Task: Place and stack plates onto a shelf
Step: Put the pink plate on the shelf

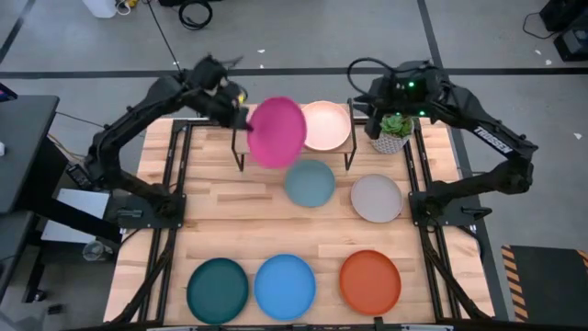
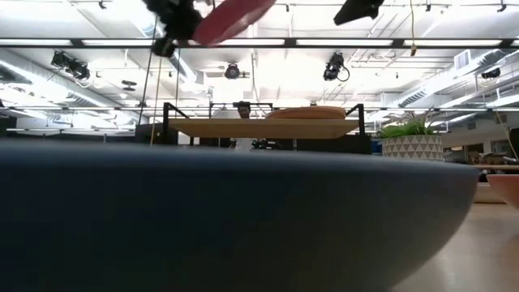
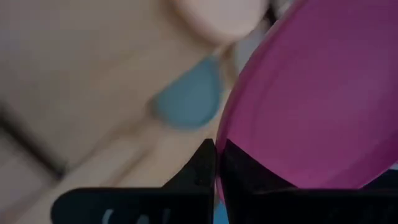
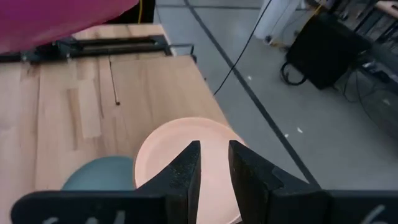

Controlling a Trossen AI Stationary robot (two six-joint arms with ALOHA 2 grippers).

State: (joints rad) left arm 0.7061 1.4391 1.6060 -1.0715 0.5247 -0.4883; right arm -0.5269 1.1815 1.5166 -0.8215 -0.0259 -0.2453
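Observation:
My left gripper [image 1: 243, 116] is shut on a magenta plate [image 1: 277, 131], held high over the left half of the shelf [image 1: 248, 138], a wooden board on black legs at the table's far middle. A pale peach plate [image 1: 327, 125] lies flat on the shelf's right half, also seen in the low view [image 2: 312, 113]. My right gripper [image 4: 213, 149] hovers part open just right of that peach plate [image 4: 180, 162] with nothing between its fingers. Five more plates lie flat on the table: pale blue [image 1: 310, 182], grey [image 1: 377, 198], dark teal [image 1: 218, 288], bright blue [image 1: 285, 287] and orange [image 1: 370, 281]. My left gripper pinches the magenta plate's rim [image 3: 227, 148] between its two fingers, at the edge that faces the table's left side. The fingers slant down from the far left. The plate is lifted clear and tilted steeply, its right side raised, as the low view [image 2: 231, 18] shows.
A potted plant [image 1: 393, 131] stands right of the shelf, under my right arm. Black rails [image 1: 170, 184] run along both table sides. In the low view the near rim of a blue plate [image 2: 243, 219] fills the foreground.

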